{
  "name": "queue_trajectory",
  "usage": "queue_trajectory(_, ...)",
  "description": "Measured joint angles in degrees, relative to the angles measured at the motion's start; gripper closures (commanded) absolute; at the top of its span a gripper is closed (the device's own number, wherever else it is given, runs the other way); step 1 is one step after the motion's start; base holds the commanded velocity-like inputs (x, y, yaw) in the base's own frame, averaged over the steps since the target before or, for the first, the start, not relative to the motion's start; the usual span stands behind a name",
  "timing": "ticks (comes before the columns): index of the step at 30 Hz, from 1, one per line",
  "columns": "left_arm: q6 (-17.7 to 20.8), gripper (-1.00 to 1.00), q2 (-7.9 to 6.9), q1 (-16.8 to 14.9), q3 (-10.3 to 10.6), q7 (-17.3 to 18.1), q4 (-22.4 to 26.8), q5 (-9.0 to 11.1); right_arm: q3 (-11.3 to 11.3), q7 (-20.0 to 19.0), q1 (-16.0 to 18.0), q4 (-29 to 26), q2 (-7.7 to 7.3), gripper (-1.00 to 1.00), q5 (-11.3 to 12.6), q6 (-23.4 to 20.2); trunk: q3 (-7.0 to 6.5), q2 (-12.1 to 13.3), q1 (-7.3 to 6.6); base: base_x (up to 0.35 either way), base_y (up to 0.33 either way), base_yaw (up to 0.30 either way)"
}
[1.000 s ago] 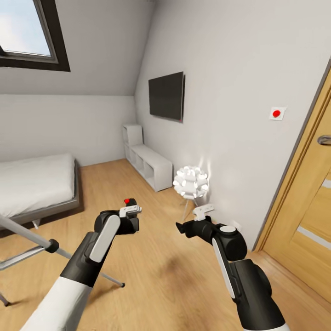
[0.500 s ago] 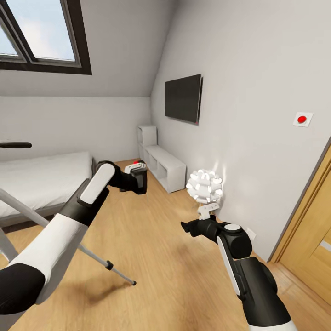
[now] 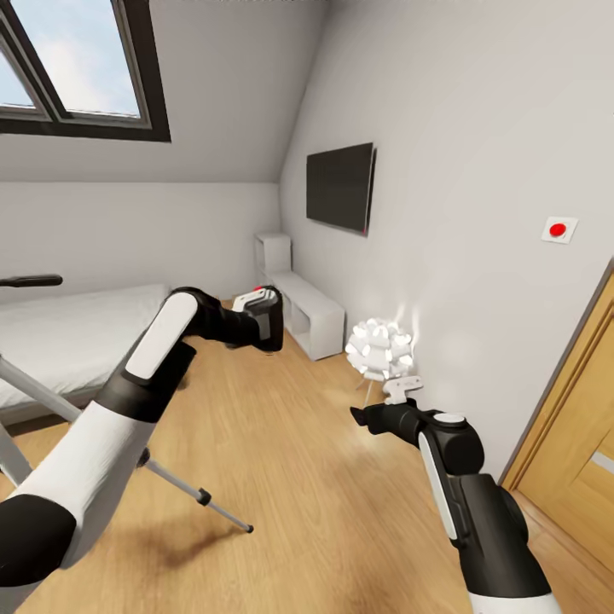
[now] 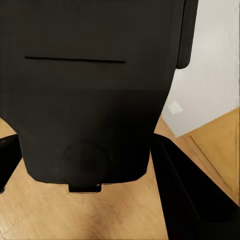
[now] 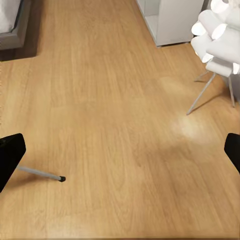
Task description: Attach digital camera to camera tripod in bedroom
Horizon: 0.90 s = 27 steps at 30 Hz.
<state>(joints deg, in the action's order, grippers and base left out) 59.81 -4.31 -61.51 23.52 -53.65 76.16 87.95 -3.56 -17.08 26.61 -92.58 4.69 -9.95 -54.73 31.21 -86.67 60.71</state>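
In the attic bedroom, the left gripper (image 3: 275, 317) grips the small black boxy digital camera (image 3: 269, 319) chest-high beside the silver-legged camera tripod (image 3: 183, 486); keeping it level should ease mounting, the right gripper (image 3: 362, 417) spread empty.

A black camera (image 3: 269, 320) with a speck of red on top sits clamped in the black left gripper (image 3: 271, 317), above a light honey wood-grain floor (image 3: 290, 477). Beyond the gripper stand a white shelf unit (image 3: 309, 314) and a black TV (image 3: 339, 187) on a pale grey wall (image 3: 477, 153). Near the black, wide-open right gripper (image 3: 362, 418) glows a white clustered lamp (image 3: 379, 348) on thin silver legs. The tripod (image 3: 183, 483) behind the left arm is silver with black joints and handle. The bed (image 3: 77, 328) is white on a grey frame; the skylight (image 3: 77, 68) has a dark brown frame around blue sky. The door (image 3: 571, 460) is golden wood; a white wall plate (image 3: 559, 228) carries a red dot.
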Motion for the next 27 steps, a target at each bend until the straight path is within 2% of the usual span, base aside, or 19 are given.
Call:
queue_trajectory(2,0.1,1.00,-1.28,-2.3,0.5,-0.9,-0.7,3.7,0.2,-0.6,0.3,0.0,0.11,-1.00,0.1,-0.9,-0.36,0.8,-0.44,0.000,0.000,0.141)
queue_trajectory(3,0.1,1.00,-1.30,-2.3,0.5,-0.9,-0.7,3.9,0.2,-0.6,0.3,0.0,0.11,-1.00,0.1,-0.9,-0.53,1.2,-0.66,0.000,0.000,0.158)
queue_trajectory(4,0.1,1.00,-2.09,-3.5,0.8,-1.2,-1.1,5.8,0.2,-1.2,0.6,0.0,0.18,-1.00,0.2,-1.4,-0.72,1.6,-0.88,0.000,0.000,0.185)
queue_trajectory(6,0.1,1.00,-4.04,-6.4,2.0,-1.6,-2.1,10.6,0.3,-3.0,0.9,0.0,0.31,-1.00,0.3,-2.3,-1.08,2.4,-1.32,0.000,0.000,0.216)
queue_trajectory(8,0.1,1.00,-6.31,-9.8,4.1,-1.8,-3.3,15.8,0.3,-5.0,1.3,0.0,0.40,-1.00,0.3,-3.2,-1.44,3.2,-1.76,0.000,0.000,0.253)
queue_trajectory(9,0.1,1.00,-9.62,-14.9,9.0,-1.8,-6.4,23.7,0.4,-7.0,1.8,0.0,0.47,-1.00,0.3,-4.1,-1.62,3.6,-1.97,0.000,0.000,0.273)
queue_trajectory(12,0.1,1.00,-12.33,-21.2,15.9,-1.5,-9.5,31.0,0.3,-8.0,2.1,0.0,0.51,-1.00,0.3,-4.6,-2.16,4.8,-2.64,0.000,0.000,0.281)
queue_trajectory(15,0.2,1.00,-13.98,-26.5,23.4,-0.8,-12.1,36.6,0.2,-8.6,2.2,0.0,0.53,-1.00,0.1,-4.7,-2.70,6.0,-3.30,0.000,0.000,0.289)
queue_trajectory(16,0.2,1.00,-15.01,-31.8,31.8,1.6,-15.8,40.6,-0.3,-9.0,2.2,0.0,0.46,-1.00,-0.1,-4.7,-2.88,6.4,-3.52,0.000,0.000,0.292)
queue_trajectory(17,0.2,1.00,-15.04,-32.2,32.2,1.7,-16.0,40.9,-0.3,-9.1,2.2,0.0,0.46,-1.00,-0.1,-4.7,-3.05,6.8,-3.73,0.000,0.000,0.293)
queue_trajectory(19,0.2,1.00,-15.27,-34.5,35.4,3.4,-17.7,42.0,-1.3,-9.2,2.3,0.1,0.48,-1.00,-0.1,-4.7,-3.41,7.6,-4.18,0.000,0.000,0.294)
queue_trajectory(22,0.2,1.00,-15.54,-37.9,38.8,5.9,-19.5,43.0,-3.4,-9.2,2.7,0.1,0.56,-1.00,-0.1,-4.9,-3.95,8.8,-4.84,0.000,0.000,0.294)
queue_trajectory(27,0.2,1.00,-15.78,-41.1,41.6,8.3,-20.7,43.8,-6.2,-9.3,5.2,0.1,0.72,-1.00,0.0,-5.1,-4.85,10.8,-5.93,0.000,0.000,0.295)
